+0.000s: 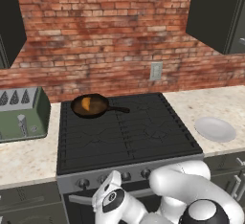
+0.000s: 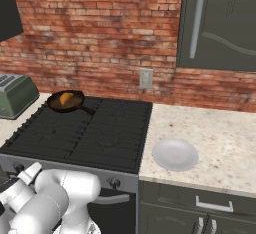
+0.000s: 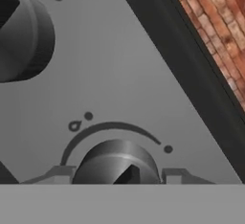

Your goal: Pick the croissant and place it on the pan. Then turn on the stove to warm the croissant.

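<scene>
Since the croissant [image 1: 85,104] sits in the pan [image 1: 97,107] already, I'm at a stove [image 1: 127,134] knob [image 3: 116,163]. It looks stiff and smooth, so I'd pinch across its ridge; the gripper [image 3: 116,177] straddles it, can't tell if clamped.

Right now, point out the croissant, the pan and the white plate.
croissant [image 1: 85,104], left base view, middle of the pastry in the pan.
pan [image 1: 98,106], left base view, bare brownish inside.
white plate [image 2: 175,154], right base view, centre of its face on the counter.

Kitchen: stove [image 1: 127,127], toaster [image 1: 21,114], brick wall [image 1: 110,36].
</scene>
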You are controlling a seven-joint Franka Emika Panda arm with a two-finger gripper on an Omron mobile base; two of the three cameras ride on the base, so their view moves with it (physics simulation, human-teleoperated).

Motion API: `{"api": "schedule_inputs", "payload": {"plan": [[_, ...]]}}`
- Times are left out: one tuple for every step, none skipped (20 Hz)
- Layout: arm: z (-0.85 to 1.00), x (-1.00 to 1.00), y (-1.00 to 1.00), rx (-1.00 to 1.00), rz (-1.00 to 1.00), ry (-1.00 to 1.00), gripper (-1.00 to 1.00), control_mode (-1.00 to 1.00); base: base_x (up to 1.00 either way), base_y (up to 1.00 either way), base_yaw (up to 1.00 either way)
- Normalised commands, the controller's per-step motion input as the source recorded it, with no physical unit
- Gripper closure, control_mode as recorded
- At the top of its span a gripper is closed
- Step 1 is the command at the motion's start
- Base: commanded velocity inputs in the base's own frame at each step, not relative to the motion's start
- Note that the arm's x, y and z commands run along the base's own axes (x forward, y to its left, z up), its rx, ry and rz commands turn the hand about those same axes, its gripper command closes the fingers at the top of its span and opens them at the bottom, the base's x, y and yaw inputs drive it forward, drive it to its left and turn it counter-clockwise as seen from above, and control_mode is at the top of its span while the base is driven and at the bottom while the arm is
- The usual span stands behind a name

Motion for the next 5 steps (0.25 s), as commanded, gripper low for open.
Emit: {"api": "schedule_inputs", "payload": {"plan": [[0.00,0.00,0.13,-0.35,0.26,0.10,1.00,-1.00,0.00,0.00,0.00],[0.00,0.00,0.13,-0.35,0.26,0.10,1.00,-1.00,0.00,0.00,0.00],[0.00,0.00,0.13,-0.35,0.26,0.10,1.00,-1.00,0.00,0.00,0.00],[0.00,0.00,0.11,-0.35,0.26,0.11,1.00,-1.00,0.00,0.00,0.00],[0.01,0.00,0.10,-0.35,0.26,0.12,1.00,-1.00,0.00,0.00,0.00]]}}
